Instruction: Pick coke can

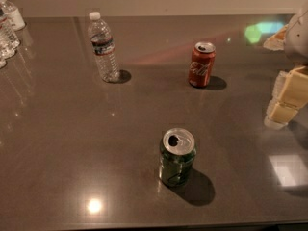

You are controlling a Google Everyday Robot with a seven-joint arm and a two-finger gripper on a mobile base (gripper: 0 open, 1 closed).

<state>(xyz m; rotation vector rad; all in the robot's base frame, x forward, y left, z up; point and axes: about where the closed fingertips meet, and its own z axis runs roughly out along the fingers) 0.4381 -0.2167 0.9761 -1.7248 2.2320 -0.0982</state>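
The coke can (pixel 201 65) is red with white script and a silver opened top. It stands upright on the dark table (pixel 72 138), right of centre towards the back. My gripper (pixel 283 110) hangs at the right edge of the view, cream-coloured and partly cut off. It is to the right of the coke can, a little nearer the camera, and well apart from it. It holds nothing that I can see.
A green can (pixel 177 157) with an opened silver top stands upright in the front middle. A clear water bottle (pixel 103 47) stands at the back left. More clear bottles (pixel 7 28) sit at the far left edge. A wall runs behind the table.
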